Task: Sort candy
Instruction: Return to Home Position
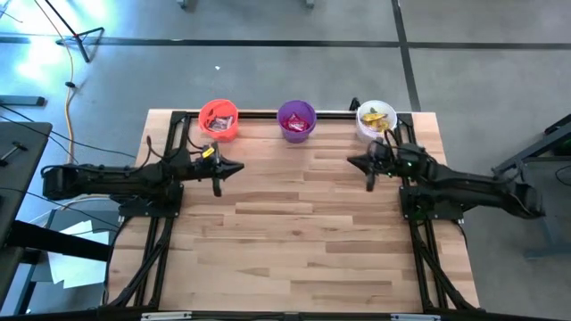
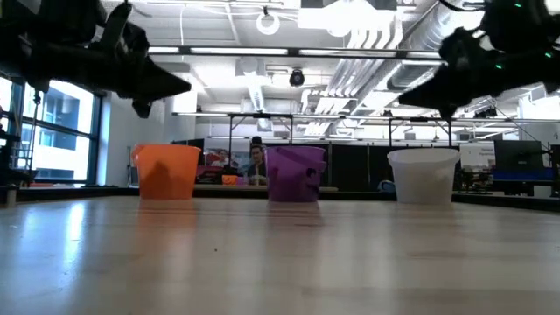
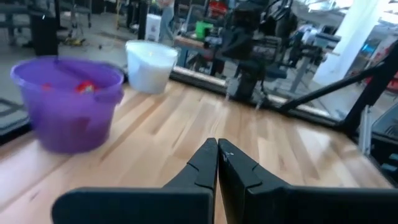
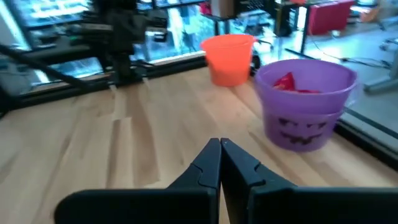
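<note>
Above the wooden table point(image 1: 303, 241), in front of the row of buckets, the left gripper point(image 3: 217, 147) has its two fingers pressed together tip to tip, pointing toward the table's middle. Facing it from the other side, the right gripper point(image 4: 220, 145) is closed in the same way, its tips meeting in a thin seam. The two grippers are well apart. In the low view both arms hang as dark shapes cut off by the picture's upper edge, clear of the tabletop.

Along the far edge of the table stand three buckets in a line. The orange bucket point(image 1: 219, 120) is near the left gripper, the purple bucket point(image 1: 297, 121) is in the middle, and the white bucket point(image 1: 376, 121) is just beside the right arm.

The red candy point(image 4: 286, 81) lies inside the purple bucket, showing as a few packets just below its rim. The yellow candy point(image 1: 378, 117) lies in the white bucket. From above, the candy in the orange bucket point(image 1: 220, 119) reads only as a pale and reddish jumble, so its kind cannot be told. The low view shows only the buckets' outer walls, so their contents are hidden there. Behind the buckets, a person point(image 2: 255, 163) is partly visible, far off in the room.
</note>
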`<state>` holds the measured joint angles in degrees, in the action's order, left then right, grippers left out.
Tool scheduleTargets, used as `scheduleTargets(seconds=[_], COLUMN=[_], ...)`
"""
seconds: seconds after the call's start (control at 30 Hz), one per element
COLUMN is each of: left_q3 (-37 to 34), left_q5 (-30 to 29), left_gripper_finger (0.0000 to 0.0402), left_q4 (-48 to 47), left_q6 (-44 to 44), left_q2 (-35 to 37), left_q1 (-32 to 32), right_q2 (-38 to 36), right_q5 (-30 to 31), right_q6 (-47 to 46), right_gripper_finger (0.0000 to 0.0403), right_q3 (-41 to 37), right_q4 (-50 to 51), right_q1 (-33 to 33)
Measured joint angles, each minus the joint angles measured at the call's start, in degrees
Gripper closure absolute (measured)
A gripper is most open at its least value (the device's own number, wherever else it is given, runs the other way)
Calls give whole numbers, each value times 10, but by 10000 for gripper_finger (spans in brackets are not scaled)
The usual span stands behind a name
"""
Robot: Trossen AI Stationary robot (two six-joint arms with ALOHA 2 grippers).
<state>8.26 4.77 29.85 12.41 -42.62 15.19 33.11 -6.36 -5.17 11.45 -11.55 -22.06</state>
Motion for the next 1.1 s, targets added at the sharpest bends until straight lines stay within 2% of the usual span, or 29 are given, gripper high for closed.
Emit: scheduleTargets(seconds=[0.27, 0.37, 0.67, 0.97, 1.1], left_q3=[-62, -77, -76, -75, -73], left_q5=[-10, -29, -55, -69, -64], left_gripper_finger=[401, 401, 401, 401, 401], left_q4=[5, -15, -125, -292, -300], left_q6=[3, -7, -41, -31, -37], left_q2=[61, 91, 199, 409, 424], left_q1=[1, 1, 1, 1, 2], right_q2=[-162, -206, -323, -331, -331], right_q5=[-16, 2, 7, -7, -1], right_q6=[-14, -2, 22, 16, 25], right_gripper_finger=[403, 403, 403, 403, 403], right_q3=[-109, -108, -109, -108, -109], right_q4=[-9, 41, 80, 79, 77], right_q1=[25, 41, 69, 77, 75])
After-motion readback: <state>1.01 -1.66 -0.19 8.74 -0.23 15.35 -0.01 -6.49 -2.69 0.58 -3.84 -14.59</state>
